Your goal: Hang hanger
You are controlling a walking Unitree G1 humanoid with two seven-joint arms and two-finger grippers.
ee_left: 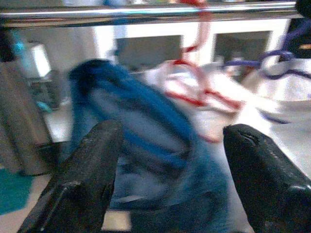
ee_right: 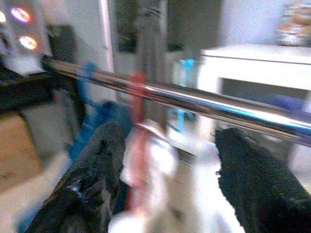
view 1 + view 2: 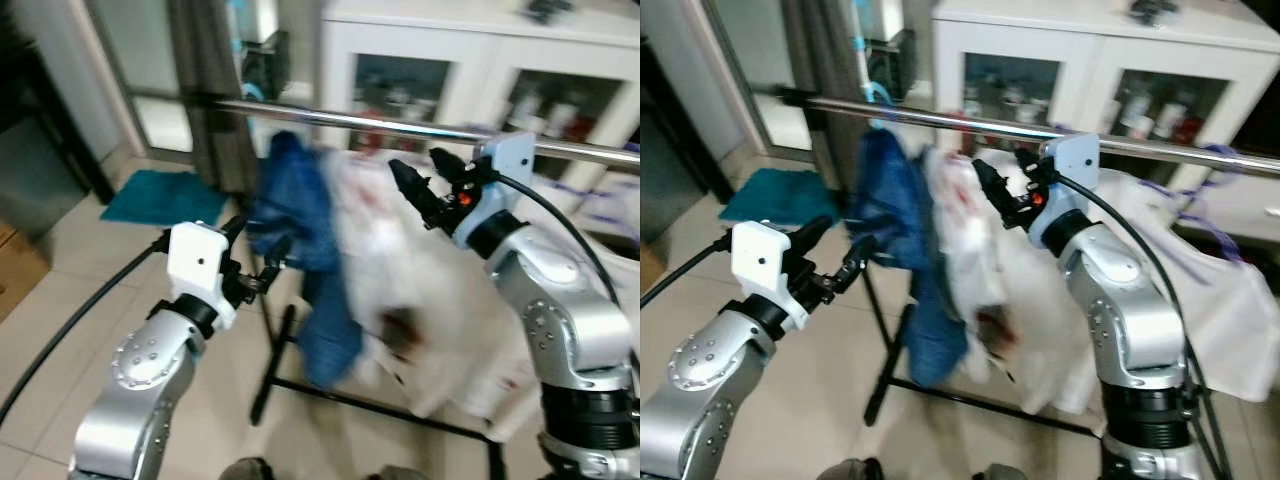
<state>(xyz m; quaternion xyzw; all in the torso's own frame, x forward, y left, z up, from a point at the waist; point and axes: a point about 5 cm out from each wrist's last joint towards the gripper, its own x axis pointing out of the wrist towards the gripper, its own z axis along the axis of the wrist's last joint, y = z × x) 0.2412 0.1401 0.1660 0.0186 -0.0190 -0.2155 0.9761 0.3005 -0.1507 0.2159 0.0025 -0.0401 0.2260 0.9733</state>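
A chrome rail (image 3: 400, 127) runs across in front of me. A blurred blue garment (image 3: 300, 230) hangs from it, and beside it a white garment (image 3: 420, 290) hangs on a red hanger (image 2: 138, 92) whose hook sits over the rail. My right gripper (image 3: 425, 178) is open just below the rail; in the right wrist view the red hanger lies between its fingers, unclamped. My left gripper (image 3: 255, 248) is open, lower down, close to the blue garment's left side. A purple hanger (image 3: 1200, 185) with another white garment hangs further right.
A white glass-door cabinet (image 3: 480, 60) stands behind the rail. A grey curtain (image 3: 205, 80) and a teal mat (image 3: 165, 195) are at the back left. The rack's black legs (image 3: 270, 370) rest on the tiled floor below the clothes.
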